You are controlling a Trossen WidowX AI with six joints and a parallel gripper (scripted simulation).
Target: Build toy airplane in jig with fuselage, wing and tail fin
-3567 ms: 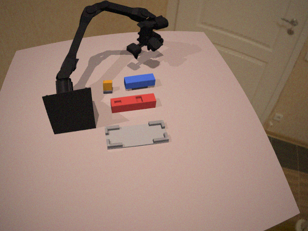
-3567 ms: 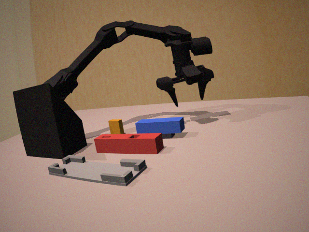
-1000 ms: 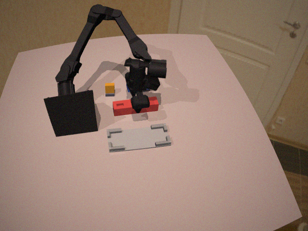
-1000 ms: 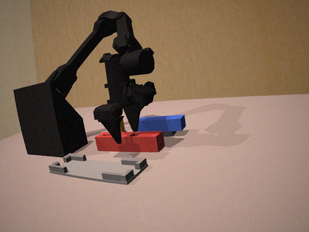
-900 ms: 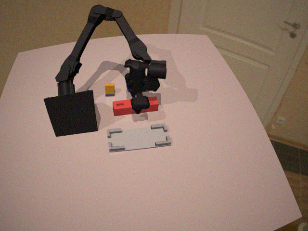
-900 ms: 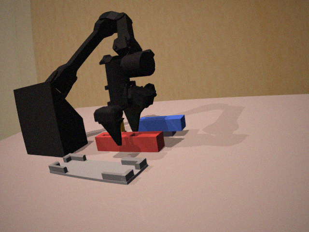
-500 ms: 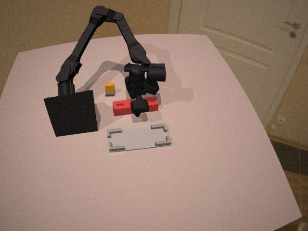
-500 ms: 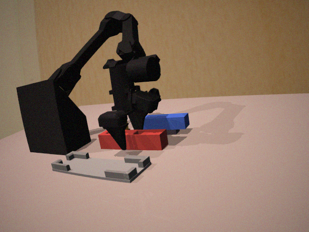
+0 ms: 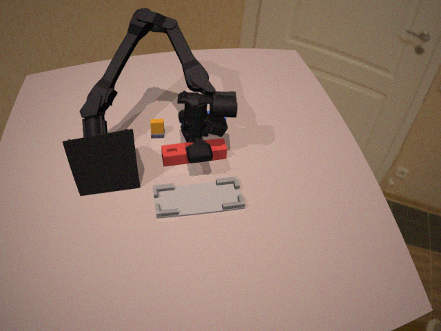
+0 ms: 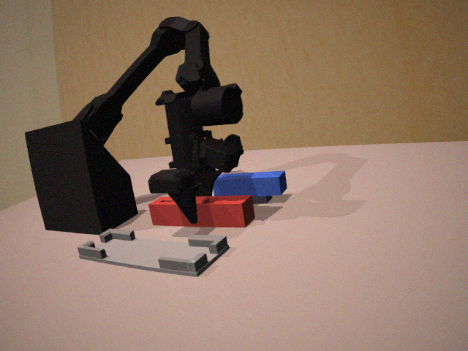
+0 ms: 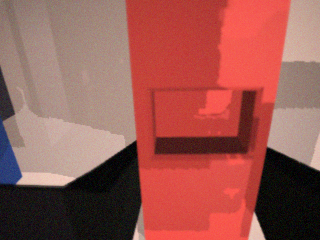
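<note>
The red fuselage (image 9: 174, 158) (image 10: 228, 217) (image 11: 180, 50) lies on the table behind the cradle, sockets up. My gripper (image 9: 198, 151) (image 10: 199, 211) (image 11: 192, 145) points down around its middle and is shut on it, one finger against each long side in the wrist view. The larger socket (image 11: 197, 120) is empty; the small tail socket (image 9: 171, 149) is also empty. The grey cradle (image 9: 199, 199) (image 10: 147, 251) is empty. The blue wing (image 10: 268, 183) (image 11: 7, 160) lies behind the fuselage, mostly hidden by the arm in the top view. The orange tail fin (image 9: 156, 126) stands behind the fuselage's tail end.
The black arm base (image 9: 103, 163) (image 10: 63, 181) stands left of the fuselage and cradle. A dark block (image 10: 262, 199) shows under the wing, and a blue-grey base (image 9: 157, 135) under the tail fin. The cradle has raised corner walls.
</note>
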